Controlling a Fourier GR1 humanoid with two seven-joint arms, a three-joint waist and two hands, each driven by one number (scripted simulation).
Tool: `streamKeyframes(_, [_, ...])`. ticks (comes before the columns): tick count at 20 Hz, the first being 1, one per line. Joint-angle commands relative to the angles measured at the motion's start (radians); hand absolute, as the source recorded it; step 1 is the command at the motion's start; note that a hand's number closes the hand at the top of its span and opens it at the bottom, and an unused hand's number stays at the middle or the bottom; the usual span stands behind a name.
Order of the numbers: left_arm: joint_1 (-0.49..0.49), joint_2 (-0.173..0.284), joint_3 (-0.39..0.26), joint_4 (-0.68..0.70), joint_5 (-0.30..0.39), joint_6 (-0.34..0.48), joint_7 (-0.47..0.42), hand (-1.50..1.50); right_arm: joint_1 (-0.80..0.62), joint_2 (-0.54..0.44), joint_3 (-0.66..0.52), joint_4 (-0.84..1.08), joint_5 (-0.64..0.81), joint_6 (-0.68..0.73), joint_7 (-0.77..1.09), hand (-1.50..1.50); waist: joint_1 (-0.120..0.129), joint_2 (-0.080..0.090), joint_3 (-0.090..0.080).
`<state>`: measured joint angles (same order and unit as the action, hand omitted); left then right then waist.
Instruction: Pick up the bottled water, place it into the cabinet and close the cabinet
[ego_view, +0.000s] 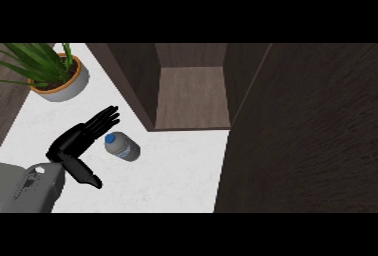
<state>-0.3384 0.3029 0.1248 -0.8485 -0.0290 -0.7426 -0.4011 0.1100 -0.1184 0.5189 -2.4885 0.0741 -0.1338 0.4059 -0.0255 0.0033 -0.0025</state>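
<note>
Standing on the white counter (177, 170), the water bottle (122, 146) sits just right of the left hand (77, 141). Its blue cap points up. The hand is spread open, holding nothing. The open cabinet (193, 100) is farther back, to the right.

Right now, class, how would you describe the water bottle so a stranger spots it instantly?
Start at the open wooden cabinet on the white counter. Just in front of its left wall stands the bottled water, beside the left hand. It alone is clear, with a blue cap.
</note>
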Motion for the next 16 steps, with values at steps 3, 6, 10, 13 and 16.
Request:
streamKeyframes(3, [-0.046, 0.005, -0.028, 0.198, -0.078, -0.019, -0.232, -1.5, 0.052, -0.022, 0.035, -0.038, 0.1, -0.016, -0.044, -1.5, 0.0, 0.0, 0.001])
streamKeyframes(6, [-0.077, -0.028, -0.046, 0.285, -0.106, 0.033, -0.273, -1.5, 0.008, -0.048, -0.012, -0.105, 0.056, -0.017, 0.037, -1.5, -0.007, 0.003, -0.001])
streamKeyframes(10, [-0.146, -0.015, -0.047, 0.398, -0.128, 0.063, -0.343, -1.5, 0.027, -0.048, 0.045, -0.101, 0.088, -0.036, 0.021, -1.5, -0.018, 0.004, -0.001])
streamKeyframes(13, [-0.139, -0.007, -0.036, 0.415, -0.103, 0.033, -0.387, -1.5, 0.035, -0.073, 0.022, -0.082, 0.056, -0.023, -0.017, -1.5, -0.008, 0.002, 0.0])
streamKeyframes(16, [-0.196, -0.054, -0.05, 0.486, -0.133, 0.119, -0.404, -1.5, -0.006, -0.065, -0.013, -0.099, 0.042, -0.045, 0.026, -1.5, -0.015, 0.006, -0.002])
